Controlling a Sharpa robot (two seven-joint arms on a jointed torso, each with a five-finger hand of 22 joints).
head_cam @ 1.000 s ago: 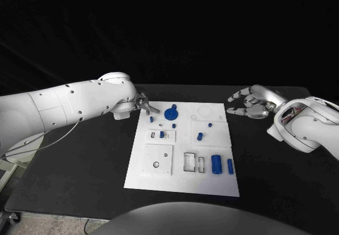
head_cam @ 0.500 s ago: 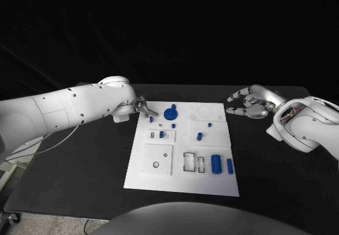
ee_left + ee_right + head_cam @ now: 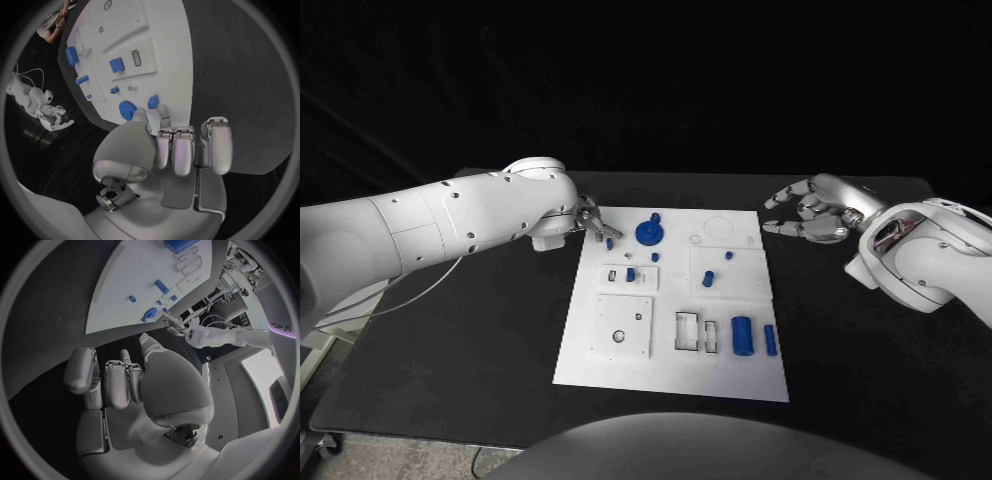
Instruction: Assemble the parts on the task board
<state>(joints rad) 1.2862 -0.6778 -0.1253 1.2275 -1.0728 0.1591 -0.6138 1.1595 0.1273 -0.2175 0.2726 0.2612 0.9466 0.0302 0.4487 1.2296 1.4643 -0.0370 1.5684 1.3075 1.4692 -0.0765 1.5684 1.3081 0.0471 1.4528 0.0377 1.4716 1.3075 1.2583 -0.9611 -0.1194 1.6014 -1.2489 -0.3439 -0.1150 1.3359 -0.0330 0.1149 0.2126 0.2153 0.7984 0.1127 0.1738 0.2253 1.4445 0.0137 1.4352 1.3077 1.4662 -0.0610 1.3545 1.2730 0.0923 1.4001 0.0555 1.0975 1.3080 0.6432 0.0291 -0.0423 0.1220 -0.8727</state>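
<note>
The white task board (image 3: 675, 360) lies in the middle of the table. At its far left corner stand a blue gear (image 3: 648, 233) and a small blue peg (image 3: 609, 243). My left hand (image 3: 596, 225) hovers at that corner, its fingertips just beside the peg, with nothing between them. In the left wrist view the thumb and a fingertip (image 3: 164, 110) sit close to the peg (image 3: 153, 102) and the gear (image 3: 127, 109). My right hand (image 3: 808, 215) hangs off the board's far right corner, fingers loosely bent and apart, holding nothing.
More blue parts are on the board: a small block (image 3: 630, 274), short pegs (image 3: 707, 279), and two cylinders (image 3: 741, 336) near the right edge. Square and slotted recesses (image 3: 620, 326) lie in its near half. Black table surrounds the board.
My left arm has shifted a little, and its fingertips have drawn slightly left, away from the gear. The right hand has stayed in place.
</note>
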